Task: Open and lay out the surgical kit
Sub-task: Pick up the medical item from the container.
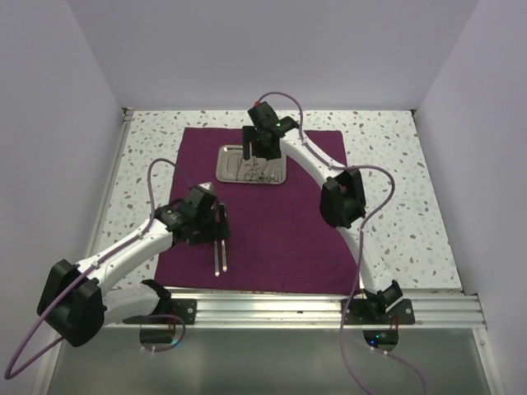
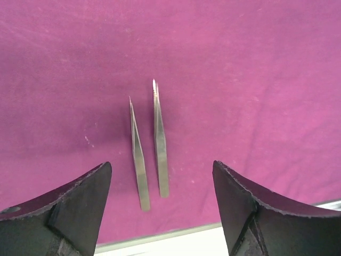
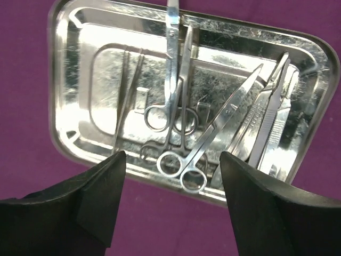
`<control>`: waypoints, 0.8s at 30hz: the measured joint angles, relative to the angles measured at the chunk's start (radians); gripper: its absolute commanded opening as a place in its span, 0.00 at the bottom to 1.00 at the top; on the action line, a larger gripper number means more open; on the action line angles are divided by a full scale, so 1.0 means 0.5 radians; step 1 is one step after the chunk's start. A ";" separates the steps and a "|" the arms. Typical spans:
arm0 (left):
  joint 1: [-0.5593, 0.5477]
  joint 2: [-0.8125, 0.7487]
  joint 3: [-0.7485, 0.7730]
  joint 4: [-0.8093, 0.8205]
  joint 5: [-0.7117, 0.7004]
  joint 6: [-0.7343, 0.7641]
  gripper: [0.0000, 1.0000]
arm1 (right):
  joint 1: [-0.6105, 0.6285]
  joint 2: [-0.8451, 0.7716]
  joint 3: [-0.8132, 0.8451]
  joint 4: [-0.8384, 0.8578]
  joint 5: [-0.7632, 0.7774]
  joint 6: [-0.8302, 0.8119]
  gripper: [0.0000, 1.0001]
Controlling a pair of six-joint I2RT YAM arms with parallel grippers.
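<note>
Presently, entries as recorded.

Cloth wrap (image 1: 280, 239): dark purple, noted as opened and spread flat over the middle of the speckled tabletop (image 1: 387, 164).

Steel tray (image 3: 109, 64): logged on the far middle of the wrap, uncovered. Several instruments were counted inside, overlapping one another: ring-handled scissors (image 3: 213, 133) lying slantwise, ring-handled forceps (image 3: 173, 80) crosswise, flat slim handles (image 3: 272, 117) at the right side and a thin pair at the left.

Tweezers, two pairs (image 2: 139, 160) (image 2: 160, 144): listed on the near left of the wrap, laid side by side, just apart, points toward the far side.

Left fingers (image 2: 69, 213): held wide apart above the two tweezers, nothing gripped.

Right fingers (image 3: 90, 208): held wide apart over the near edge of the tray, nothing gripped, the ring handles seen between them.

Step in hand: the laying-out was judged to be under way, with the wrap opened, two items placed and the rest not yet taken from the tray.

Next move, as judged: one instrument to be picked from the tray by the right fingers. The topmost piece would best be chosen, since the shafts were crossed. A low, narrow pinch would be called for, as the pieces lay flat on slick metal.
</note>
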 measured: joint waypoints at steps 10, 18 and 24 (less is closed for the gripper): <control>0.000 -0.202 0.175 -0.285 -0.027 0.011 0.79 | -0.024 0.288 0.188 0.139 0.114 0.123 0.51; 0.000 -0.237 0.230 -0.458 -0.093 0.031 0.79 | -0.059 0.405 0.259 0.218 0.161 0.161 0.49; 0.000 -0.238 0.255 -0.523 -0.137 0.080 0.79 | -0.064 0.478 0.352 0.289 0.163 0.179 0.40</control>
